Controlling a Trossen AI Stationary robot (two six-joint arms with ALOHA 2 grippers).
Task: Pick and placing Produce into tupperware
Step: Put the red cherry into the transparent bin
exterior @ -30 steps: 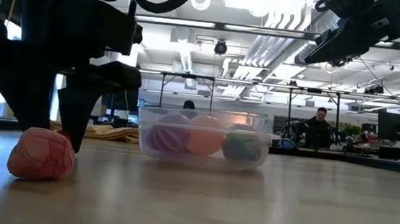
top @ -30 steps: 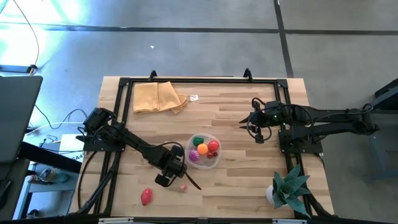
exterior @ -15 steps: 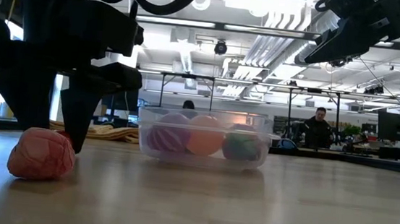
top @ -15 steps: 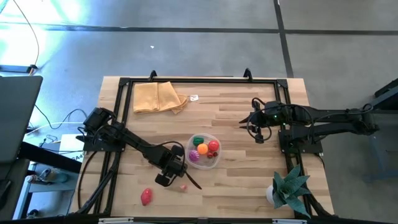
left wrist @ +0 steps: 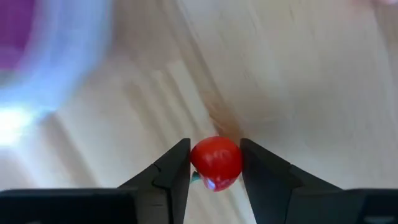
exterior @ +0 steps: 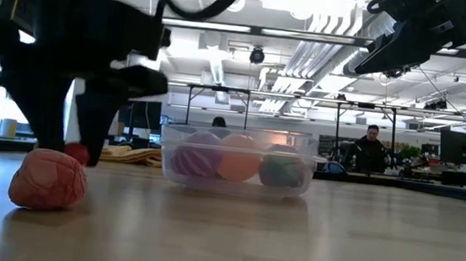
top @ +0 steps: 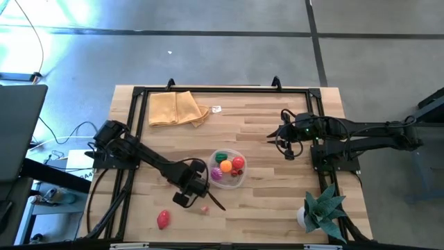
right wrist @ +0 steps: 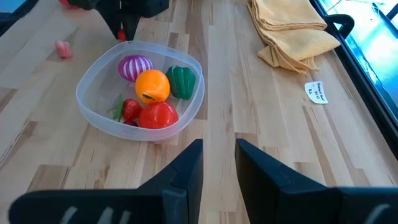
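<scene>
- Left gripper (left wrist: 214,163) is pinching a small red toy fruit (left wrist: 216,163) between its 2 fingers, held just clear of the wood beside the tupperware (top: 228,169).
- In the low view that red piece (exterior: 76,152) hangs above the table, with the pink lump (exterior: 48,179) lying in front of it.
- The tub already holds 6 pieces: orange (right wrist: 152,85), green pepper (right wrist: 181,81), magenta ball (right wrist: 135,66), strawberry, tomato and a small dark-red piece.
- To do this well: lift high enough to clear the whitish rim, carry over the tub's middle, then release low so nothing bounces out.
- Another red piece (top: 163,219) waits near the table's front edge.
- Right gripper (right wrist: 218,163) hovers well away near the far side, fingers slightly spread, holding nothing.
</scene>
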